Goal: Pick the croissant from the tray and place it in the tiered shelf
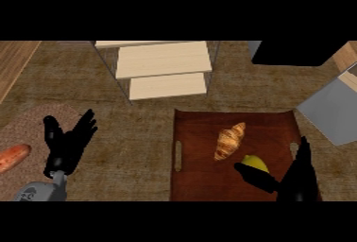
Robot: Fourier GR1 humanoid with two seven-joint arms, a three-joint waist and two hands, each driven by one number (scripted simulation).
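1. Head view: the croissant lies on the brown tray, a little above the tray's middle. Its long axis runs on a slant, the narrower tip pointing up and to the right toward the tray's far edge, the wider end pointing down and to the left.
2. The tray sits on the mottled brown counter, its long slot handle showing along the left rim.
3. A yellow lemon lies on the tray just below and to the right of the croissant, apart from it.
4. The right hand comes in from the lower right over the tray. Its thumb reaches left, overlapping the lemon's lower edge, and its fingers stand straight up along the tray's right side; the hand is spread and holds nothing. It does not touch the croissant.
5. The left hand shows at the left, fingers straight and fanned upward, resting with nothing in it, over the edge of a pinkish round mat.
6. An orange-red sausage-like item lies on that mat at the view's left edge.
7. The tiered shelf stands beyond the tray, its pale wooden steps stacked one above another, well apart from the croissant.
8. A grey slab and a black block sit at the upper right.
9. No writing or label can be read anywhere.
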